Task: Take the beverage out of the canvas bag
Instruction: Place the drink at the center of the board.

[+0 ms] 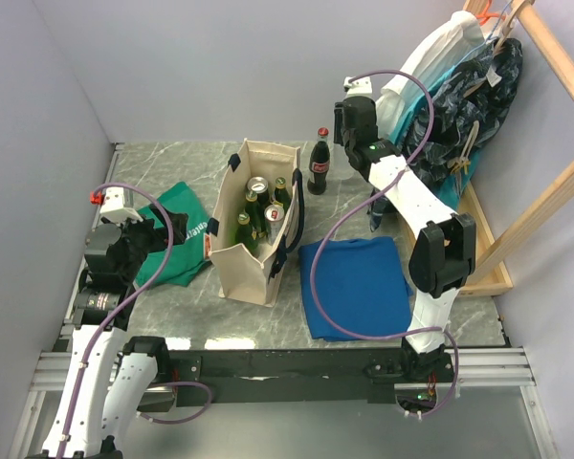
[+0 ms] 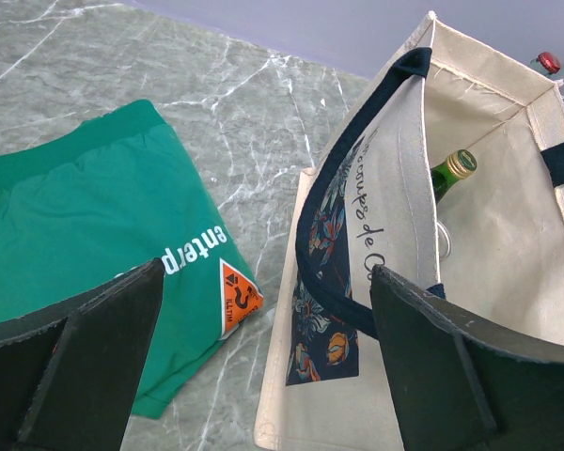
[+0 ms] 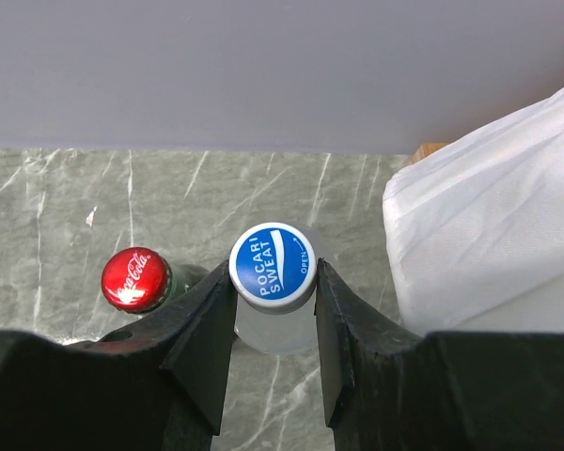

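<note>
The cream canvas bag [image 1: 244, 258] with navy handles stands upright mid-table, with several green bottles and cans [image 1: 263, 206] inside. In the left wrist view its wall [image 2: 395, 188] and one green bottle [image 2: 448, 174] show. My left gripper [image 1: 158, 234] is open and empty, its jaws [image 2: 265, 272] spread just left of the bag above the green cloth. My right gripper [image 1: 349, 129] is at the back, shut on the blue Pocari Sweat cap [image 3: 273, 266] of a clear bottle. A red-capped Coca-Cola bottle [image 1: 319, 163] stands just left of it [image 3: 136, 279].
A green cloth with white lettering [image 1: 177, 244] lies left of the bag. A folded blue cloth [image 1: 356, 282] lies right of it. Clothes hang on a wooden rack [image 1: 459, 86] at the back right, and white fabric [image 3: 489, 225] is close to my right gripper.
</note>
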Controlling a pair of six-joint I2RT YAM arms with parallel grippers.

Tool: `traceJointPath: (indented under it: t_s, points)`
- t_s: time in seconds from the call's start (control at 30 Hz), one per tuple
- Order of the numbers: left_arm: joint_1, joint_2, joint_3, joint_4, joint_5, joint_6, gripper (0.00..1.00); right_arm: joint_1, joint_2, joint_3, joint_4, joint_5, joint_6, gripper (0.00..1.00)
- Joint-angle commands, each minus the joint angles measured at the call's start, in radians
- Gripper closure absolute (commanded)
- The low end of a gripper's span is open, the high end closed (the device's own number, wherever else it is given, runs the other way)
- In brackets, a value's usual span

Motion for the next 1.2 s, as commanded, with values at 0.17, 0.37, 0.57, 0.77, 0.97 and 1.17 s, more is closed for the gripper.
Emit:
traceJointPath:
  t_s: [0.17,0.37,0.57,0.77,0.97,1.17]
  points:
    - [0.001,-0.011,0.028,0.013,-0.002,0.011,0.04,0.003,-0.037,0.045,0.175,0.027,0.039,1.00]
    - [0.001,-0.011,0.028,0.013,-0.005,0.011,0.04,0.001,-0.032,0.007,0.175,0.033,0.074,1.00]
    - [0.001,-0.008,0.027,0.013,-0.003,0.011,0.04,-0.003,-0.034,-0.048,0.220,0.038,0.100,1.00]
    - [0.001,-0.006,0.028,0.013,-0.003,0.011,0.04,-0.006,-0.040,-0.101,0.254,0.042,0.126,1.00]
    - [0.001,-0.008,0.028,0.013,-0.006,0.011,0.04,-0.014,-0.036,-0.127,0.285,0.059,0.142,1.00]
    - [0.001,0.000,0.027,0.013,-0.003,0.013,0.04,-0.029,-0.032,-0.182,0.371,0.082,0.159,1.00]
